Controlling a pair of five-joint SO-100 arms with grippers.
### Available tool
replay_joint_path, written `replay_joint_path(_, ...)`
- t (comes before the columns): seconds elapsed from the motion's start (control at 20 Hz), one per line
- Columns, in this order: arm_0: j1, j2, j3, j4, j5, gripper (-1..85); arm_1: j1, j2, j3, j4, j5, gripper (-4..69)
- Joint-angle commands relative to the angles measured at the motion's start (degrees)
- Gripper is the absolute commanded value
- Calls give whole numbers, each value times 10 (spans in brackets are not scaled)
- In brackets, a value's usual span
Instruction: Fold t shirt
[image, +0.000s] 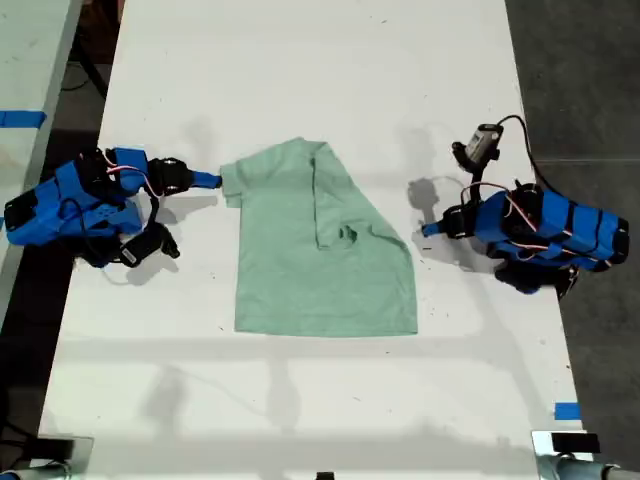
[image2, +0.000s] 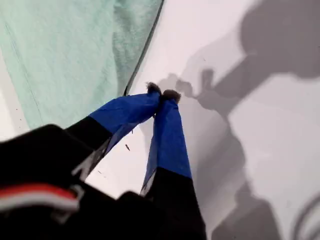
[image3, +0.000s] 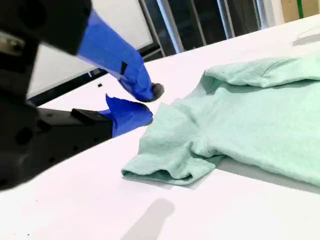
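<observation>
The t shirt (image: 300, 270) lies flat on the white bench (image: 300, 80), and we judge it partly folded: one side panel is turned in over the body, with its sleeve lying near the middle of the chest. The other sleeve (image: 232, 185) sticks out loose toward our second gripper (image: 212, 180). In the second wrist view that gripper (image3: 145, 102) sits just beside the sleeve (image3: 170, 160), its jaws parted and holding nothing. Our first gripper (image: 428, 230) rests on the far side of the t shirt from the second, near the folded edge but apart from it. In the first wrist view its blue tips (image2: 162, 94) are pressed together with no cloth between them. We expect the shirt to be very light, thin and limp. It will not hold a shape, it will drape from whatever point we lift, and it will likely drag or bunch if pulled across the smooth bench. The rumpled sleeve hem already stands slightly off the surface, so it looks like the easiest place to pinch. A hem or seam, where the cloth is doubled, should give a firmer hold than a flat single layer, which a jaw may slide over without catching.
</observation>
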Motion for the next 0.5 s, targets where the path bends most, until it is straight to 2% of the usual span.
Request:
replay_joint_path(0.0,-6,-1,21,3,4,32,3,7,31,1,6,10)
replay_joint_path(0.15,-11,0,21,2,-6,33,0,7,31,2,9,10)
replay_joint_path(0.35,21,0,21,2,-14,33,5,7,31,2,5,9)
replay_joint_path(0.4,20,2,21,0,-41,33,4,7,31,2,5,9)
replay_joint_path(0.45,14,3,21,0,-123,34,4,7,31,2,5,9)
